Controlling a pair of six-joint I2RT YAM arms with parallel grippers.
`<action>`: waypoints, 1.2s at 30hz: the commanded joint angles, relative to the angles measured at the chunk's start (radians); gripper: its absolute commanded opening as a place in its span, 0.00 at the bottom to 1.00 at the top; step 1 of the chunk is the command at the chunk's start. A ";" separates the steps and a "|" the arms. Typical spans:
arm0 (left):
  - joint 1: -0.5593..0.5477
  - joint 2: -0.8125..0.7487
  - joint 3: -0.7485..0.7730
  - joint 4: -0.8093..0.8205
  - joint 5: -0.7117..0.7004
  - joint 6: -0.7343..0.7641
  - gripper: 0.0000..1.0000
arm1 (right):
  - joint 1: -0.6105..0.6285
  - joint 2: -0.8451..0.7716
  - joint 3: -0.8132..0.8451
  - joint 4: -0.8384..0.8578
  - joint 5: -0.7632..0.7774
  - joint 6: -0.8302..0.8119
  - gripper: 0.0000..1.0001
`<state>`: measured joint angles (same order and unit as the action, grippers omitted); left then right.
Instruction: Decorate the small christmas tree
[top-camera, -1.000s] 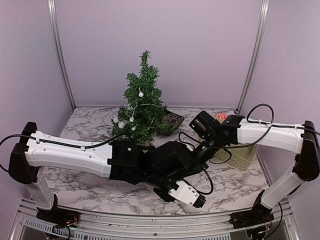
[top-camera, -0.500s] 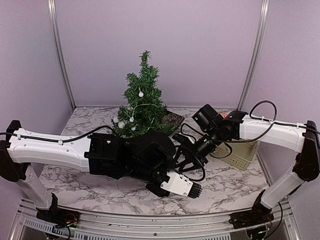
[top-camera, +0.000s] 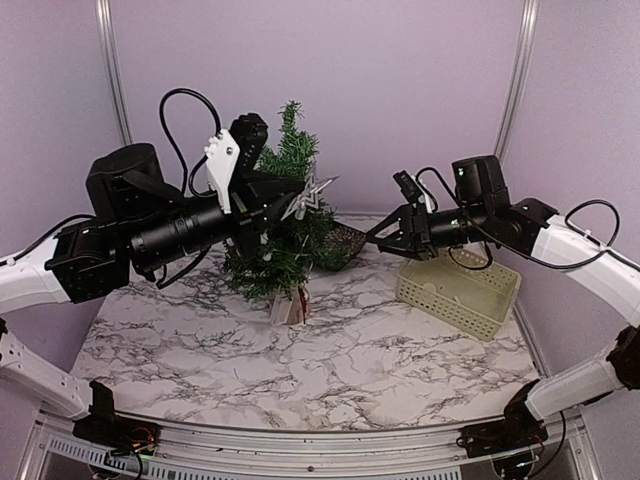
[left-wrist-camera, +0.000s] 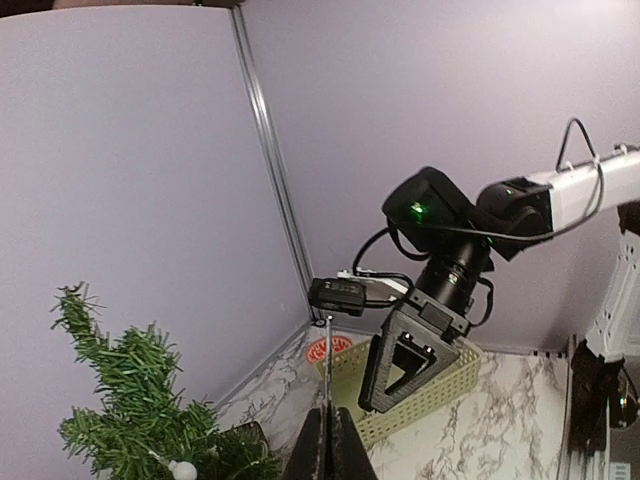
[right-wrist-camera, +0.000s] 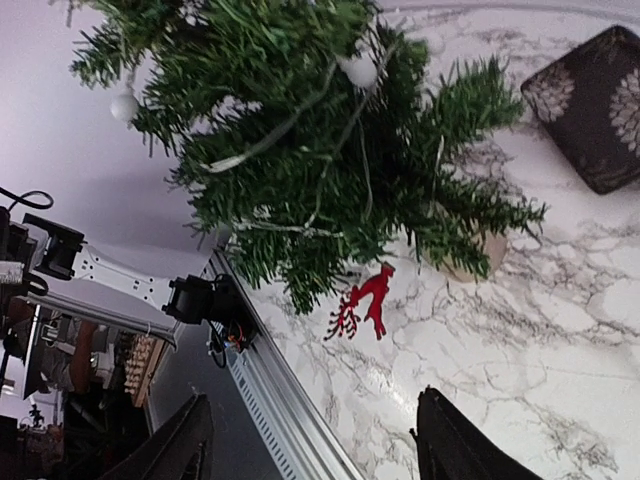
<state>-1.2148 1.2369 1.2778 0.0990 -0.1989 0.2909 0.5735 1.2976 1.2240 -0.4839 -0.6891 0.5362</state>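
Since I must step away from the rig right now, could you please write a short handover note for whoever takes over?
Left claw: shut on a silver star, held near the upper branches of the small christmas tree, below its tip.
Right claw: open, empty, hovering right of the tree, near the basket.
Done: white balls and a pale string are on the branches; a red reindeer is by the lowest ones, hanging or lying I cannot tell.
Left: the tip is bare; the star probably goes there.
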 joint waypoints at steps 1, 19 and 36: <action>0.059 -0.066 -0.031 0.209 -0.052 -0.228 0.00 | -0.004 -0.059 0.049 0.205 0.055 -0.082 0.66; 0.106 -0.068 -0.151 0.479 0.250 -0.531 0.00 | 0.250 0.053 0.321 0.404 -0.093 -0.325 0.53; 0.107 -0.051 -0.162 0.512 0.261 -0.562 0.00 | 0.291 0.097 0.361 0.376 -0.147 -0.307 0.10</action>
<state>-1.1118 1.1793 1.1187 0.5579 0.0490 -0.2646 0.8558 1.4010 1.5387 -0.1070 -0.8291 0.2352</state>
